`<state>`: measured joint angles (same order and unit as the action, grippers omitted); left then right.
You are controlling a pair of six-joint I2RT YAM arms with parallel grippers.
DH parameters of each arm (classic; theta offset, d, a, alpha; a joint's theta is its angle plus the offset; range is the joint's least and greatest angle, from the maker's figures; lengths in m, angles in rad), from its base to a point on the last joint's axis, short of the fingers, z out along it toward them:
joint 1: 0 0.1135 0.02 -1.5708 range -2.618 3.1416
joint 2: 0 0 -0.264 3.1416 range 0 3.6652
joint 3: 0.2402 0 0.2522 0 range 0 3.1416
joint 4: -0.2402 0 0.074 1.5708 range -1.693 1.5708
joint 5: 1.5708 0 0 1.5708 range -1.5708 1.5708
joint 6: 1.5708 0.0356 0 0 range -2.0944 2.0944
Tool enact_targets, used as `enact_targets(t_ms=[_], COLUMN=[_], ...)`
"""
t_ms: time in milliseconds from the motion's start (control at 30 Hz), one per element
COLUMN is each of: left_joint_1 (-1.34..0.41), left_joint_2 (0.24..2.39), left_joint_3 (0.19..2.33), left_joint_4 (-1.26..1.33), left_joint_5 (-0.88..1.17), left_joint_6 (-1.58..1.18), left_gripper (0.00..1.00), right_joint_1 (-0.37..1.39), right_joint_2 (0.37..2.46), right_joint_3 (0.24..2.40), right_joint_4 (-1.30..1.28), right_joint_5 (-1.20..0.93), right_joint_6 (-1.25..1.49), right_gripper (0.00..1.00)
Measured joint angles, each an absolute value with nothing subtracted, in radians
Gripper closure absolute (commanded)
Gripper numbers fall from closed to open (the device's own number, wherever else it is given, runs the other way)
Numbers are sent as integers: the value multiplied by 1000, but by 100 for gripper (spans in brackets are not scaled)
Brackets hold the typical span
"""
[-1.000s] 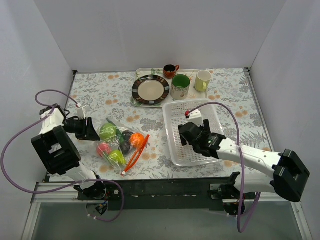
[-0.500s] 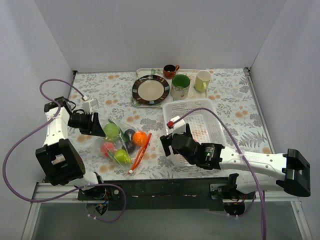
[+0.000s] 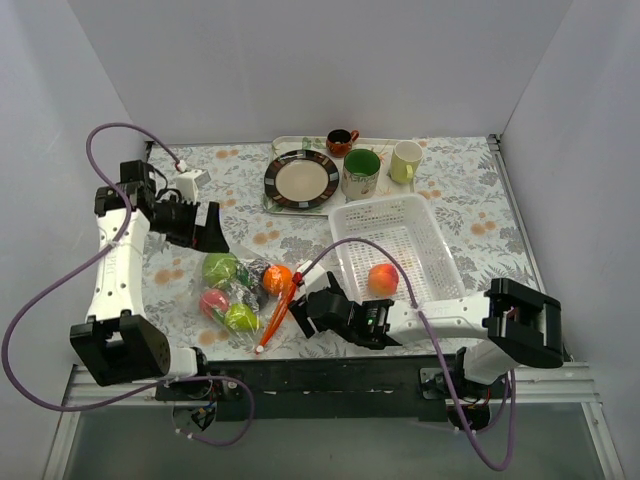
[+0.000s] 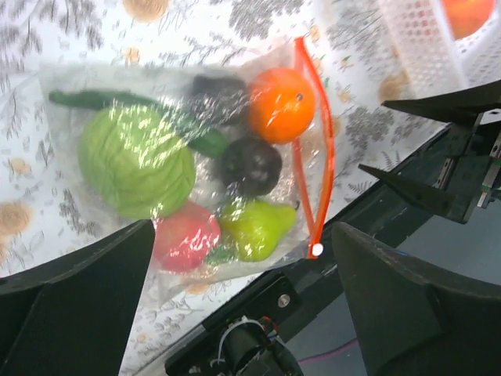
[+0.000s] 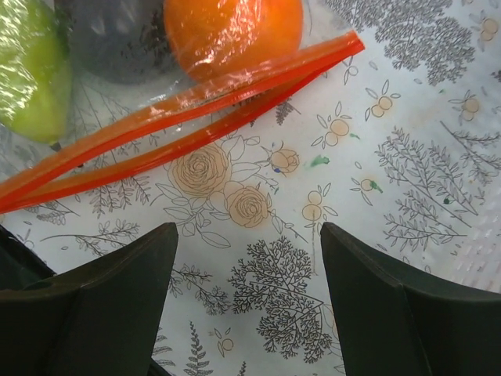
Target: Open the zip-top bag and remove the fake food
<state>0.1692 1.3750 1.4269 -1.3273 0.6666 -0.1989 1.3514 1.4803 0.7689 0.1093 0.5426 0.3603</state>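
The clear zip-top bag (image 3: 243,292) lies flat at the front left, its orange-red zip strip (image 3: 279,311) facing right. In the right wrist view the two halves of the strip (image 5: 196,117) stand parted. Inside lies fake food: green cabbage (image 4: 137,160), orange (image 4: 282,104), dark round piece (image 4: 249,166), pear (image 4: 254,227) and a red fruit (image 4: 186,235). A peach (image 3: 382,278) lies in the white basket (image 3: 437,262). My left gripper (image 3: 207,229) hangs open above the bag's far left corner, holding nothing. My right gripper (image 5: 246,231) is open over bare cloth just right of the strip.
A tray at the back holds a striped plate (image 3: 301,178), a green mug (image 3: 360,172), a pale yellow mug (image 3: 405,160) and a small red-brown cup (image 3: 342,140). The black table rail (image 3: 330,375) runs just in front of the bag's near edge. White walls enclose three sides.
My left gripper opened wider and rose away toward the back. My right arm swung out of the basket leftward to the zip strip; the peach now shows in the basket.
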Motion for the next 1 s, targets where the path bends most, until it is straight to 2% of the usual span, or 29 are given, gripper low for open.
enact_targets(t_ms=[167,367,533,733,900,933,1000], left_joint_1=[290,532,558,598,600,600,600], left_joint_2=[1343,1403,1427,1672,1604,1585,1573], left_joint_3=[1242,1193,1073,978,891,887,887], left_joint_4=[-1312,-1285,-1237,-1242,-1157,-1152,-1146], left_joint_5=[587,599,633,725,702,701,701], left_joint_6=[-181,-107,-102,-1,6,11,24], left_gripper=[2,2,2,2,2,4,21], right_joint_1=[1351,1350,1346,1322,1302,1301,1302], right_joint_2=[1560,1564,1571,1627,1664,1670,1685], right_joint_3=[770,772,774,797,812,815,820], right_joint_4=[132,178,244,292,311,317,330], right_joint_5=[520,510,498,475,439,430,401], right_joint_6=[359,351,333,313,306,306,307], right_gripper=[18,20,21,21,22,22,22])
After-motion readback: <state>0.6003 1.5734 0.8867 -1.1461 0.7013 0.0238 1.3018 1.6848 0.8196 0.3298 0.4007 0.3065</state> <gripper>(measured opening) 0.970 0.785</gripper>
